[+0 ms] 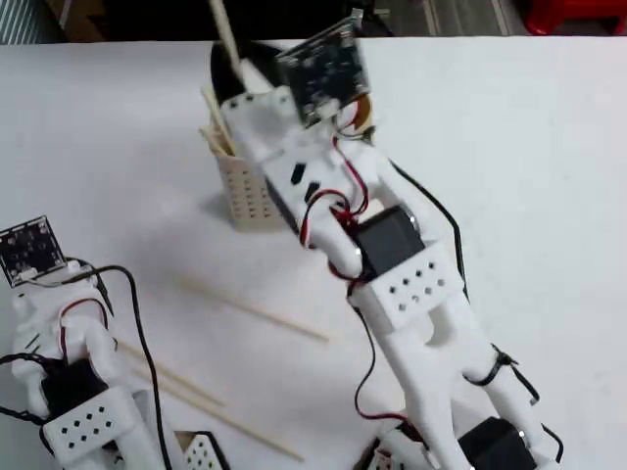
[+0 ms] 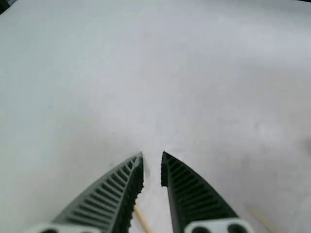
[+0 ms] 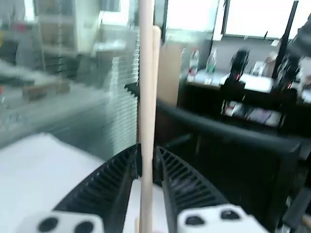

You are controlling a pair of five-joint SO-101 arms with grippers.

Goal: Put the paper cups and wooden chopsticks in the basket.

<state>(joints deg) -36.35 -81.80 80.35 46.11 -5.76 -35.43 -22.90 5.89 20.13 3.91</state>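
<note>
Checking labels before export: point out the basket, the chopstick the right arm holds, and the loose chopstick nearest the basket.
basket (image 1: 247,196): high view, perforated front wall.
held chopstick (image 3: 146,73): right wrist view, upper shaft.
loose chopstick (image 1: 257,309): high view, mid-shaft.

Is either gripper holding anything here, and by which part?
The right gripper pinches a wooden chopstick on its shaft, a long stretch poking past the jaws. The left gripper holds nothing.
</note>
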